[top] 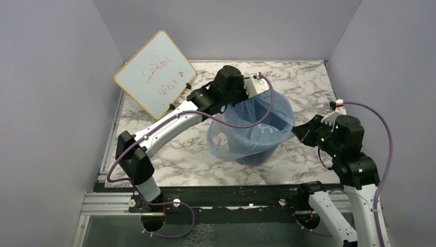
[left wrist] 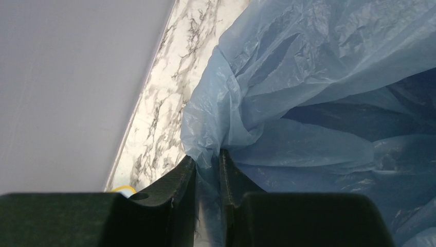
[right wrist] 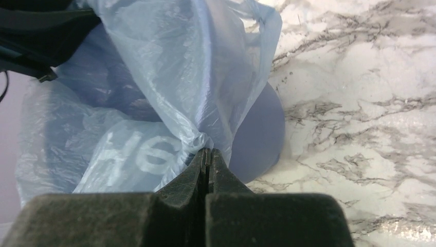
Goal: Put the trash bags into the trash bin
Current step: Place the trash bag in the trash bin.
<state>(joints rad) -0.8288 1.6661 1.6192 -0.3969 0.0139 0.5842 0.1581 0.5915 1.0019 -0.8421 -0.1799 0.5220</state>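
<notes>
The light-blue translucent trash bag [top: 247,135] is draped over and into the blue trash bin [top: 259,156] at the table's middle. My left gripper [top: 259,85] is at the bin's far rim, shut on a bunched fold of the bag [left wrist: 216,128]. My right gripper [top: 295,133] is at the bin's right side, shut on the bag's edge [right wrist: 169,92]. The bin's blue wall [right wrist: 259,134] shows behind the bag in the right wrist view. The bag hangs down the bin's left outside.
A white board with red writing [top: 155,73] leans at the back left of the marble table [top: 308,82]. Purple walls close in the left, back and right. A black rail [top: 231,193] runs along the near edge.
</notes>
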